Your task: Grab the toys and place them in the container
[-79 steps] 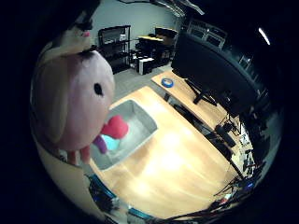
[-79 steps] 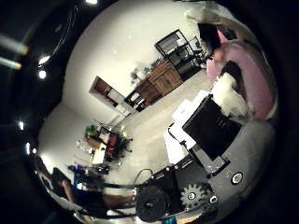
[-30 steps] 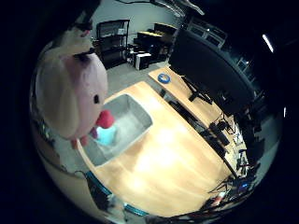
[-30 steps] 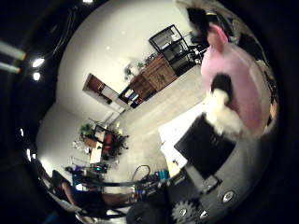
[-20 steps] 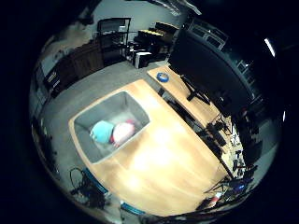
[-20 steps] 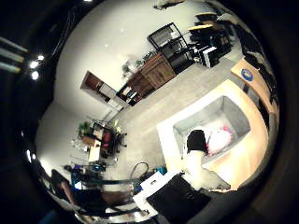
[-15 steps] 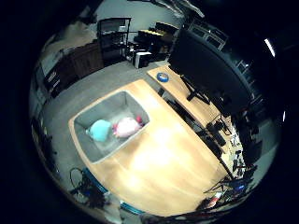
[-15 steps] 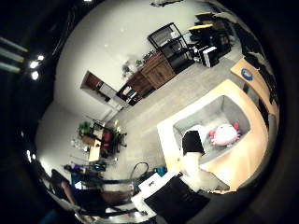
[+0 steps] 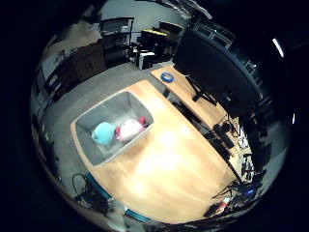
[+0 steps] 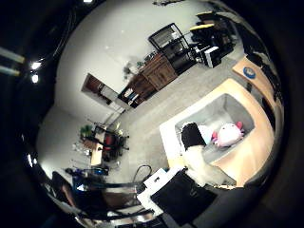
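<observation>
Left of centre, little finger view: grey container (image 9: 99,126) on wooden table (image 9: 178,169) | pink toy (image 9: 128,129) beside teal toy (image 9: 103,133) inside container | hand (image 10: 194,159) released, holding nothing

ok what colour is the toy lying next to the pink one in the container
Teal, or light blue-green. The teal toy shows best in the little finger side palm view, beside the pink toy inside the grey container.

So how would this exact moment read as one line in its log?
pink plush toy: in grey container | teal toy: beside it | robot hand: above container, empty
</observation>
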